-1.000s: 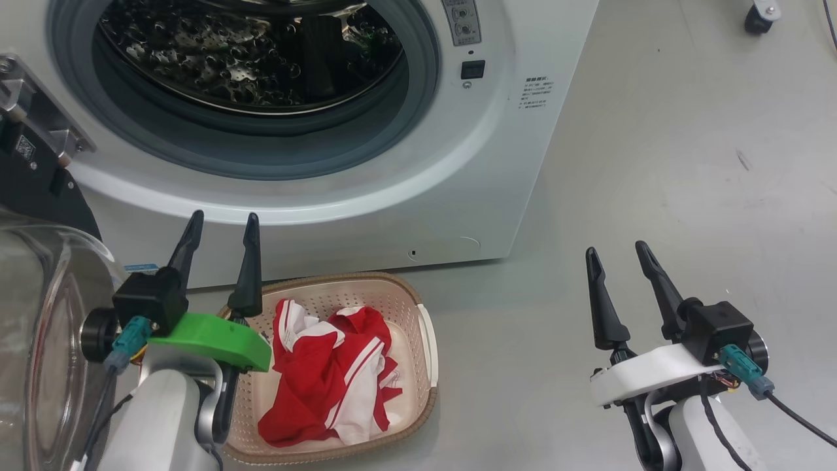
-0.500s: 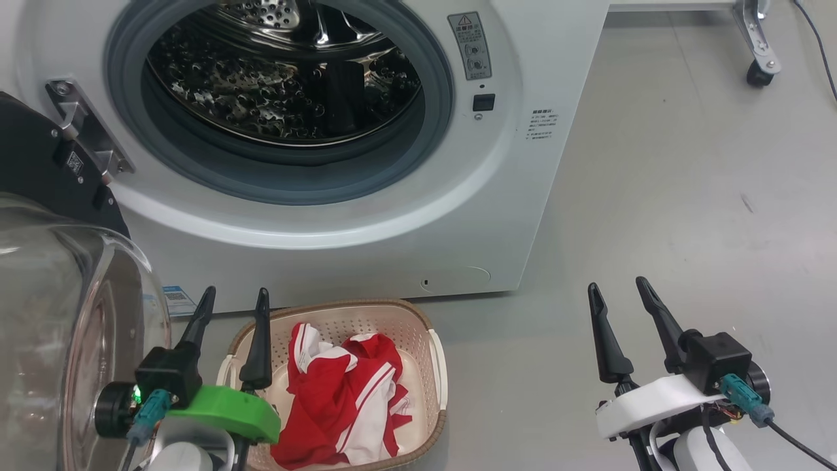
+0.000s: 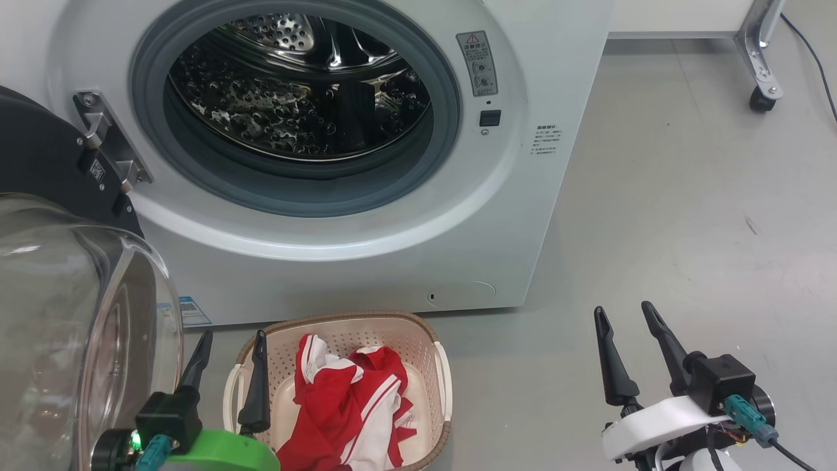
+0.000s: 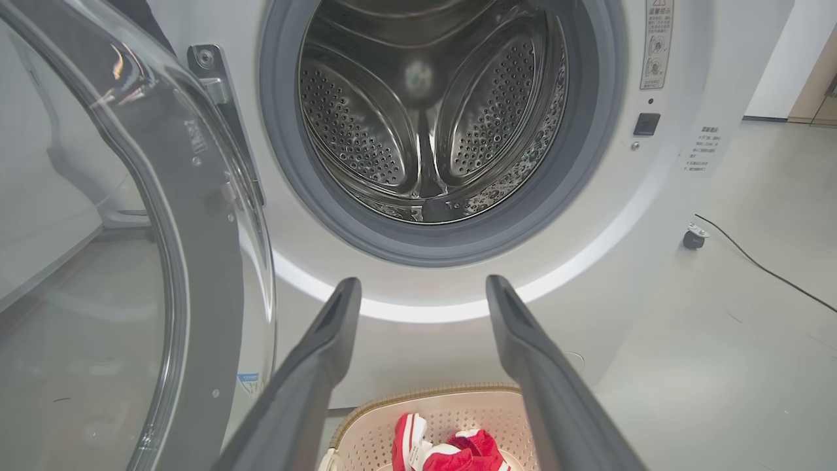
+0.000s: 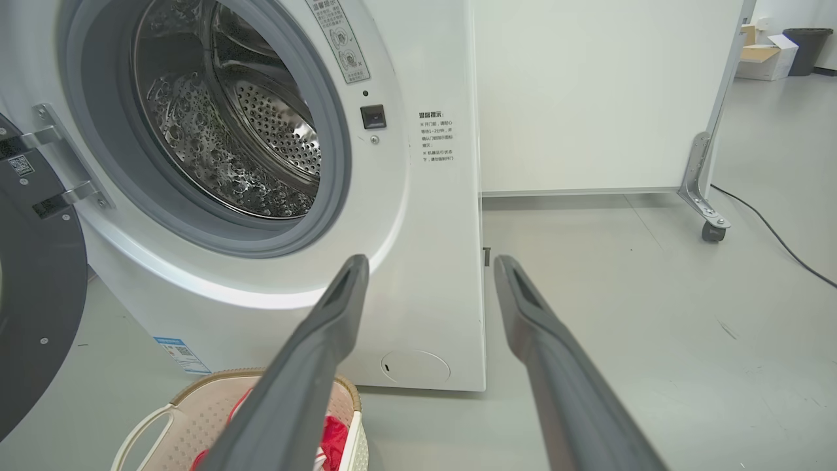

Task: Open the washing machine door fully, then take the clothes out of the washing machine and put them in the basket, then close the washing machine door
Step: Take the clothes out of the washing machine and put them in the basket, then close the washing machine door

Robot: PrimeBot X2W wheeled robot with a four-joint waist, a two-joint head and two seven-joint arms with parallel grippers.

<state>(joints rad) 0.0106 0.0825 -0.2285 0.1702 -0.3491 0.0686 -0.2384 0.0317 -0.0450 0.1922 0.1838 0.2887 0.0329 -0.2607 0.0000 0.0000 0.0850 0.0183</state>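
Head view tilted up over last second; things unmoved. Clothes [image 3: 346,405] in basket [image 3: 340,318]; drum [image 3: 294,111] bare. Left gripper [image 3: 233,335], right gripper [image 3: 622,309]: jaws spread, empty. Washing machine door [image 3: 46,157] wide open: closing remains.

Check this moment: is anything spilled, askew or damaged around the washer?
Nothing stands out. The door hangs open at the left, the drum looks empty, and the clothes lie bunched inside the basket, which sits upright before the washer.
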